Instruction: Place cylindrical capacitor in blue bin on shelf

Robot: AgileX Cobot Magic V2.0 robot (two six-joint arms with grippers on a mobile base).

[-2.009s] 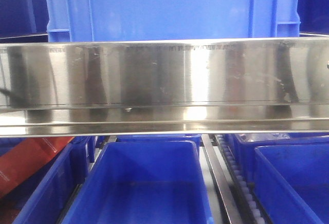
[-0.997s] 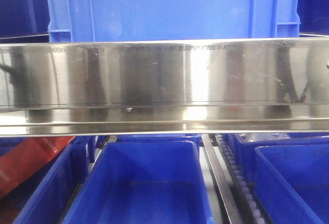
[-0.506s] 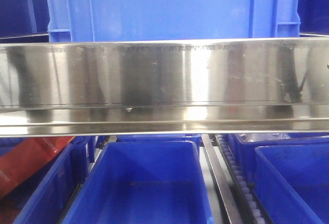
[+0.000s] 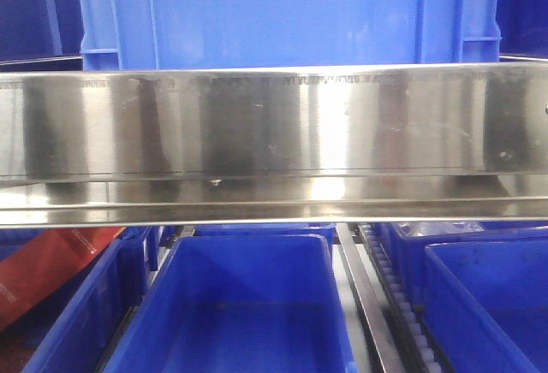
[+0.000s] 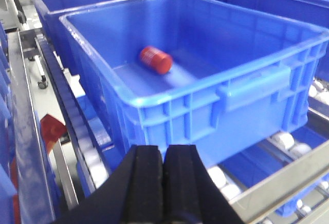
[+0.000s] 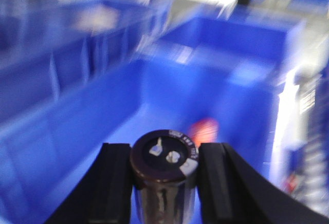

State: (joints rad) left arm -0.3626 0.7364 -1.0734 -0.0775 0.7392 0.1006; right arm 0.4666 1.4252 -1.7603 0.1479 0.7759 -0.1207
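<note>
- Dark cylindrical capacitor (image 6: 164, 175) clamped upright between the right fingers (image 6: 114, 183), terminals facing up.
- Blurred view, but apparently hanging over a blue bin (image 6: 92, 131) on the shelf (image 4: 274, 121); drop lies straight below.
- Left fingers (image 5: 146, 183) pressed together, holding nothing, outside the same bin (image 5: 226, 90), containing a red cylinder (image 5: 156, 59).
</note>
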